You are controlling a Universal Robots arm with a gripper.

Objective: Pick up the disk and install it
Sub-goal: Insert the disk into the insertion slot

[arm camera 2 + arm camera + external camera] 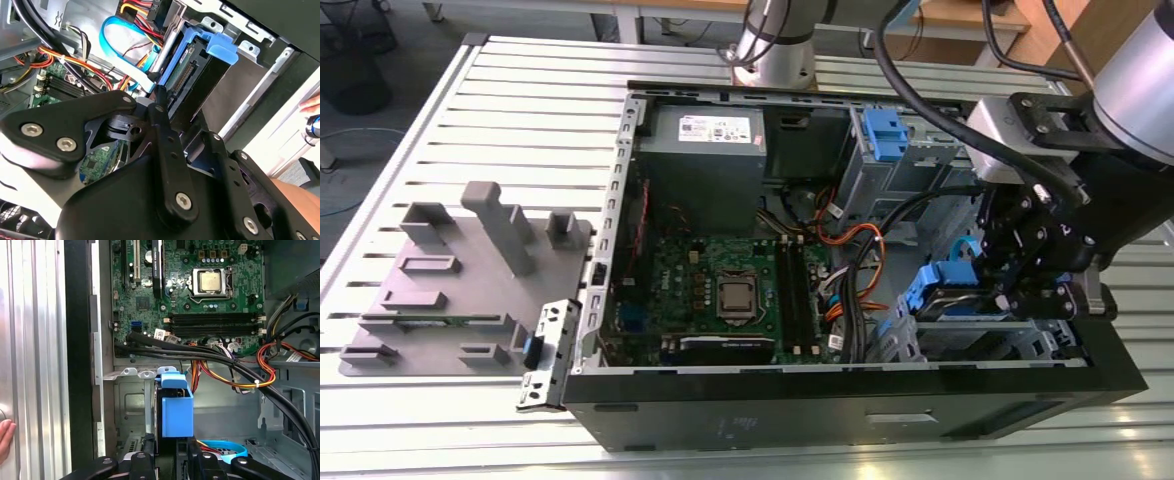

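The disk (941, 290) stands on edge in the drive bay, at the corner of the open computer case (854, 400) on the exterior view's right. Its blue plastic rail (177, 407) and tab (220, 47) face outward, and the connector edge (182, 77) shows beside them. My gripper (171, 447) reaches down into the case and is shut on the disk, one black finger (161, 102) lying against its side. The lower part of the disk is hidden by the gripper body.
Black, orange and red cables (235, 370) run just beside the bay, over the motherboard (734, 290). A grey power-supply box (707, 140) and a second blue carrier (883, 135) sit at the far end. A grey fixture (454, 270) lies outside. A hand (5, 437) rests nearby.
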